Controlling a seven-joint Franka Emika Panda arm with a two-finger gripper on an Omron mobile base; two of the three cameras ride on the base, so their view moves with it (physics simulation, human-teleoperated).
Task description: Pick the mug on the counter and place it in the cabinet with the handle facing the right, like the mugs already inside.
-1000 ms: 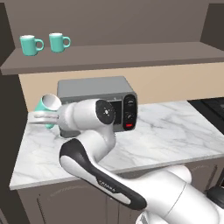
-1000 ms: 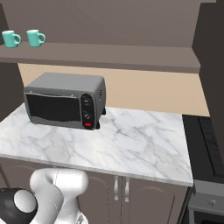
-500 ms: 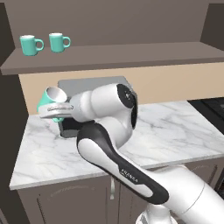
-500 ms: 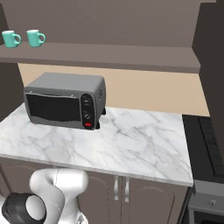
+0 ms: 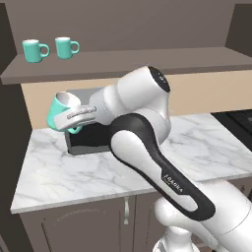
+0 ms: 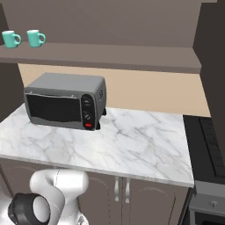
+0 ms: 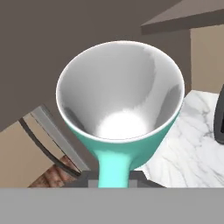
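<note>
- Pick is done: jaws (image 5: 74, 117) clamped on the mug (image 5: 61, 111), gripping by its handle in the hand view, mug (image 7: 120, 109) mouth facing that camera
- Mug is in the air, tilted, clear of the tabletop (image 5: 98, 167), in front of the toaster oven (image 6: 66, 105), below the cabinet (image 5: 128, 61) shelf
- Left: raise to shelf level, turn handle to the right, set it down beside the two shelf mugs (image 5: 35, 50)
- Against the earlier frames: mug sits higher and the arm has swung up; the jaws' grip is unchanged; camera unmoved
</note>
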